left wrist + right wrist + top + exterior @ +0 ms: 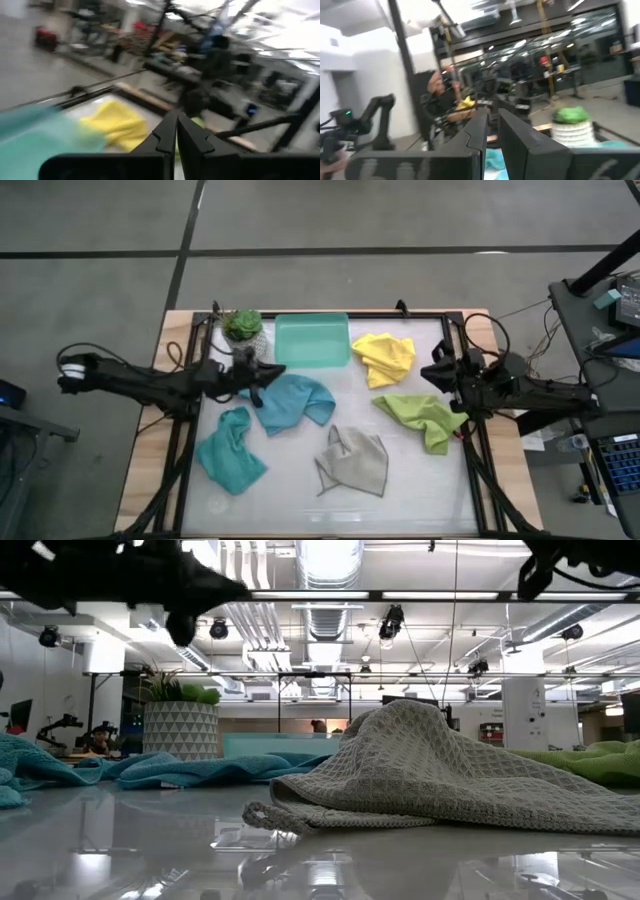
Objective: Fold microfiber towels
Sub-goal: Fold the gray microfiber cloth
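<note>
The grey towel (352,460) lies nearest the front edge of the table, crumpled in a soft heap. Just behind it, to the left, sit 2 teal-blue towels, one (232,452) near the front-left corner and one (290,400) closer to the middle. A lime green towel (425,418) lies bunched on the right side, and a yellow towel (385,358) sits behind it. At the back of the table stand a teal tray (312,340) and a small potted plant (242,327). All 5 towels look messy, so no fold is done yet, and I think the job is only starting. The left gripper (262,378) hangs above the back edge of the middle teal-blue towel, its fingers (165,136) pressed together and holding nothing. The right gripper (437,372) hangs between the yellow and green towels, its fingers (479,131) a tiny bit apart and empty. Next, a gripper needs to open, come down and pinch a towel corner.
</note>
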Controlling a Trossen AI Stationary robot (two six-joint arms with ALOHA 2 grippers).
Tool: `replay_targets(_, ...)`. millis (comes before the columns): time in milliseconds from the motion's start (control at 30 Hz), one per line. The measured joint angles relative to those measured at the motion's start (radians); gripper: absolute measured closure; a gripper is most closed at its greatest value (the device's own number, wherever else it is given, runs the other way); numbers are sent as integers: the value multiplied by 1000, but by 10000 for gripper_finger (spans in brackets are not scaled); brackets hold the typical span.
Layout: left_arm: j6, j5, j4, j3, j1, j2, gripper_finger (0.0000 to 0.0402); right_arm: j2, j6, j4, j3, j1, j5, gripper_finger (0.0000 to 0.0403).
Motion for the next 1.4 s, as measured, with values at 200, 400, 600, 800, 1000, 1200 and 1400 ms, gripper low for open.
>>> replay_targets(200, 52, 117, -7, 117, -39, 159, 402, 132, -12, -13, 99, 94, -1, 365)
replay_targets(400, 53, 119, -23, 225, -107, 262, 402, 248, -16, -69, 186, 214, 0, 365)
replay_targets(600, 53, 119, -100, 288, -181, 304, 402, 363, 42, -152, 270, 338, 8, 365)
replay_targets(800, 53, 74, -117, 322, -278, 347, 402, 486, 124, -247, 340, 462, 10, 365)
replay_targets(1000, 90, -13, -117, 368, -358, 424, 402, 608, 240, -324, 412, 579, 76, 365)
replay_targets(1200, 204, -32, -124, 443, -430, 572, 402, 729, 374, -308, 437, 720, 157, 365)
replay_targets(1400, 271, -46, -155, 567, -502, 707, 402, 863, 462, -329, 468, 881, 295, 365)
